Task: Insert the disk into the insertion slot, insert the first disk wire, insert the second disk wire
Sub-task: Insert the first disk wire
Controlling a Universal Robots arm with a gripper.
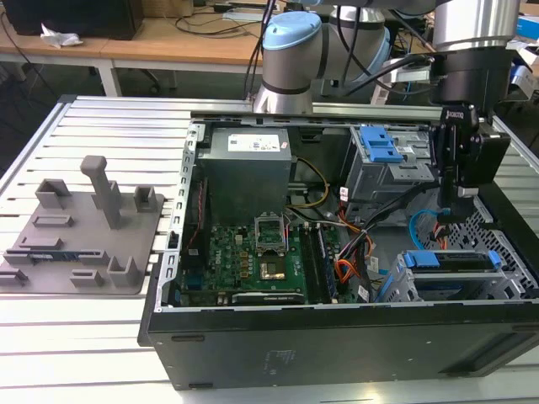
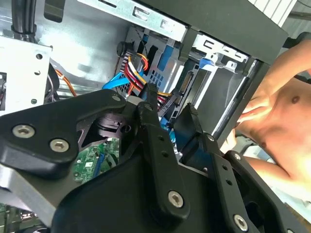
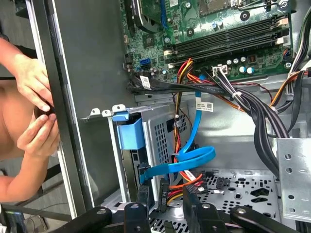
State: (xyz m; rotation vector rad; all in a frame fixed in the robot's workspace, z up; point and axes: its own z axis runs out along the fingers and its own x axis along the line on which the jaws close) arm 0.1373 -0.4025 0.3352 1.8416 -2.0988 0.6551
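The disk (image 1: 446, 260) sits in the insertion slot (image 1: 397, 288). The pincer (image 3: 167, 198) hangs just beside the slot, fingers apart, near a blue cable (image 3: 197, 156) and a black plug (image 3: 163, 190).

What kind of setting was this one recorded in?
Most likely a robotics lab or workshop: an open computer case sits on a slotted metal table, a robot arm reaches into it, and wooden desks with cables stand behind.

Robotics lab, slotted aluminium worktable (image 1: 109, 126), wooden desks (image 1: 177, 46) behind, opened computer case (image 1: 337, 345)
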